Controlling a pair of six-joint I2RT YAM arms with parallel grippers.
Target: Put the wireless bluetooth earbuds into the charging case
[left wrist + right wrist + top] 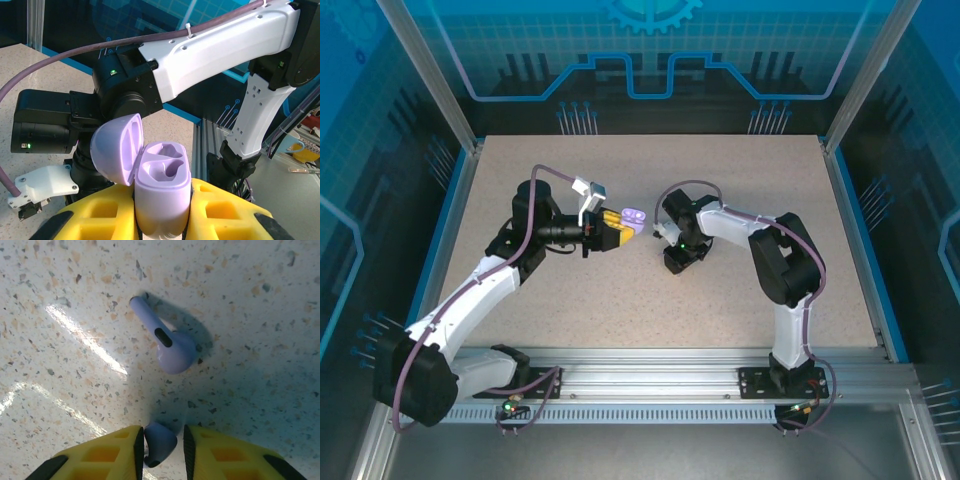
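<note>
Clamping, left claw (162, 222): yellow fingers (220, 210) shut on upright lavender case (162, 187), lid (116, 150) hinged open leftward, wells facing up.
Right claw (163, 446): narrow gap around a lavender earbud (160, 442); firm grip cannot be told.
Loose earbud (169, 345): lying on table (250, 315) just ahead of right claw, long axis diagonal, stem pointing far-left.
</note>
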